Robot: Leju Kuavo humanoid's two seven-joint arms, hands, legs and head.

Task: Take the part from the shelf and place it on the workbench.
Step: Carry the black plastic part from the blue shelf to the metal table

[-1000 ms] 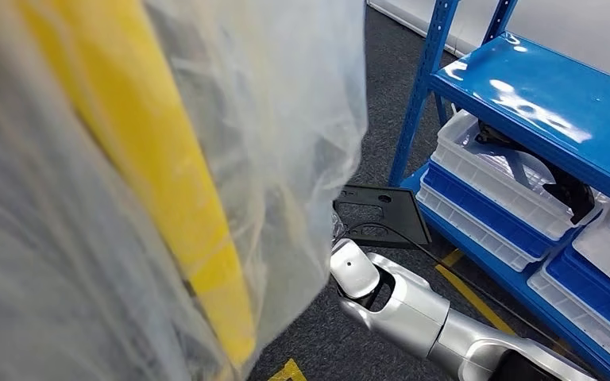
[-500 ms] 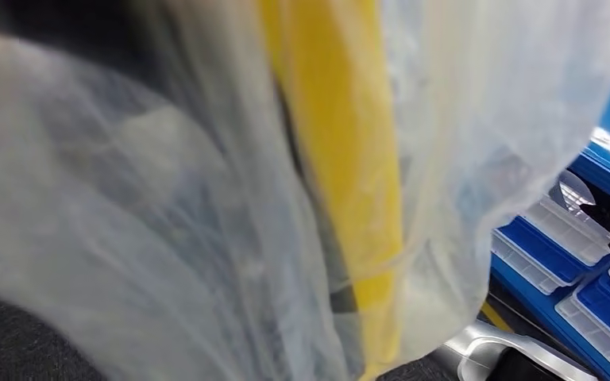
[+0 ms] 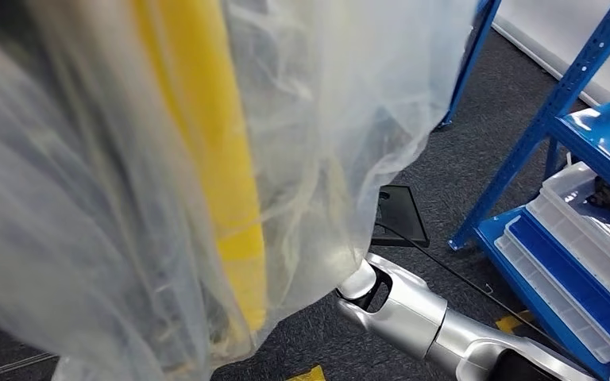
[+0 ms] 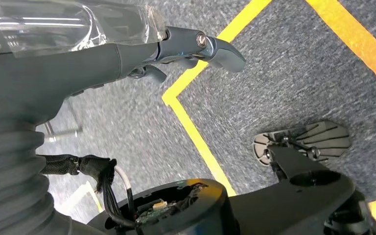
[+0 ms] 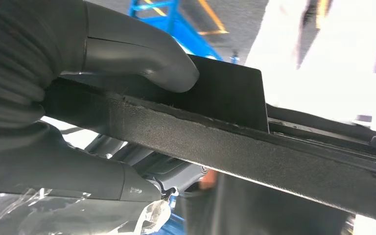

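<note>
Dark carpet, blue shelf [image 3: 572,119] at 3 o'clock | right hand [image 5: 78,98] clamps flat black part [image 3: 401,214], long axis pointing 4 o'clock | left hand [image 4: 142,54] fingers curled, empty.

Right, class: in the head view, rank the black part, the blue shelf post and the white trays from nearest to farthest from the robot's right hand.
1. black part: held in the right hand.
2. blue shelf post: to the right, across carpet.
3. white trays: behind that post, on the lower shelf.
</note>
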